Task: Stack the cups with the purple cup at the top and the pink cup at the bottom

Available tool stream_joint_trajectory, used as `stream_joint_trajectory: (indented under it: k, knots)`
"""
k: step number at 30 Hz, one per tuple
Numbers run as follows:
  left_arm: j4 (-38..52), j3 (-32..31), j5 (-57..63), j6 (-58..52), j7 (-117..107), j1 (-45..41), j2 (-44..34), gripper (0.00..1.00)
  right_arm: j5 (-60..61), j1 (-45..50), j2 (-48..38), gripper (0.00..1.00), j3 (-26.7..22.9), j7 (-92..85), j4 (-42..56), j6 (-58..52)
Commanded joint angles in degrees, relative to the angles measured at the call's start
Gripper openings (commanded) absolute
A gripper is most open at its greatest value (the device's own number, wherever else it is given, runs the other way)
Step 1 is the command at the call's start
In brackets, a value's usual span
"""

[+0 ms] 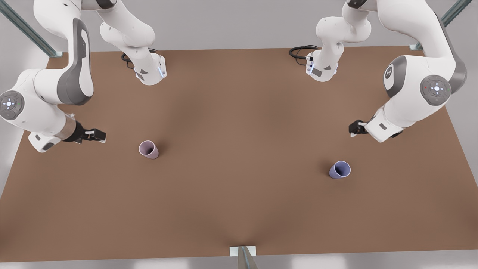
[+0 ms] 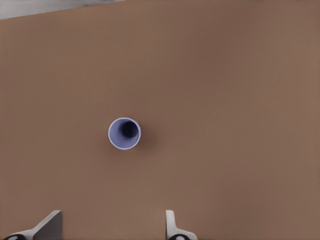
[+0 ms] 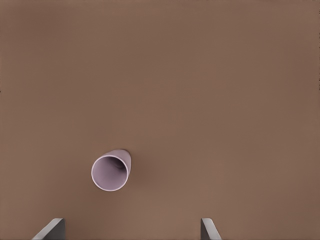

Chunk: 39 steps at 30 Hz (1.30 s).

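- The pink cup stands upright on the brown table, toward the front view's left, with nothing inside it that can be made out — its interior is pale pink.
- The purple cup stands upright too, toward the front view's right, well apart from the pink one; neither cup is touched by anything.
- The right gripper hangs near the pink cup, on the side toward the front view's left edge. In the right wrist view its two fingertips are cut off at the frame edge, spread wide apart with bare table between them, and the pink cup sits ahead of them.
- The left gripper hangs above the table near the purple cup, mostly hidden behind its own white wrist in the front view. The left wrist view shows its fingertips — again cropped at the edge — parted and empty, with the purple cup seen from almost straight above.
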Motion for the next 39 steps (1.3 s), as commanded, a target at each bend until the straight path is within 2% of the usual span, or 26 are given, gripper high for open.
stream_joint_trajectory:
  k: [1,6,11,14,16,17,18,21,22,24,32,39]
  knots:
    - [0.0,0.1,0.1,2.7,-6.7,0.1,-0.1,1.0,0.1,0.1,-0.1,1.0,0.0,-1.1,0.1,3.2]
    - [0.0,0.5,0.2,1.2,-6.2,0.2,1.9,1.0,0.1,-0.1,0.0,1.0,-0.1,-1.1,0.0,3.3]
    - [0.1,0.1,0.2,1.1,-6.1,0.2,1.7,1.0,0.0,0.9,7.1,1.0,0.5,-1.0,-0.2,11.1]
    - [0.1,0.0,0.1,1.2,-6.4,0.2,1.8,1.0,0.0,5.5,11.2,1.0,0.5,-0.9,-0.7,13.2]
    - [0.1,0.0,-0.2,1.3,-6.5,0.2,3.6,1.0,0.0,8.6,11.6,1.0,0.5,2.9,-4.3,17.9]
    - [-0.4,-0.1,-0.2,1.1,-6.6,-0.2,3.8,1.0,0.2,8.6,11.5,0.96,0.5,2.9,-6.1,18.3]
    - [-0.2,-0.2,-0.2,0.5,-7.2,-0.3,3.6,1.0,2.9,8.7,10.5,0.96,0.5,2.9,-10.0,21.2]
    - [0.0,-1.2,-0.2,-1.5,-7.2,-0.4,3.1,1.0,5.7,9.5,7.8,1.0,1.6,3.4,-15.0,22.3]
    - [0.1,-1.2,-0.2,-1.4,-7.2,-0.3,3.1,1.0,6.8,9.6,5.3,1.0,1.6,3.4,-20.2,27.9]
    - [0.1,-1.2,-0.2,-1.4,-6.7,-0.4,3.4,1.0,6.7,12.5,3.9,1.0,1.7,11.0,-20.6,25.7]
    - [0.2,-0.9,0.3,-1.6,-6.5,-0.3,3.5,1.0,6.3,7.5,3.2,1.0,1.1,4.8,-23.4,24.4]
    - [1.3,-0.8,0.0,-0.7,-7.2,-0.3,5.5,1.0,5.0,7.4,6.7,1.0,1.2,4.5,-23.3,26.2]
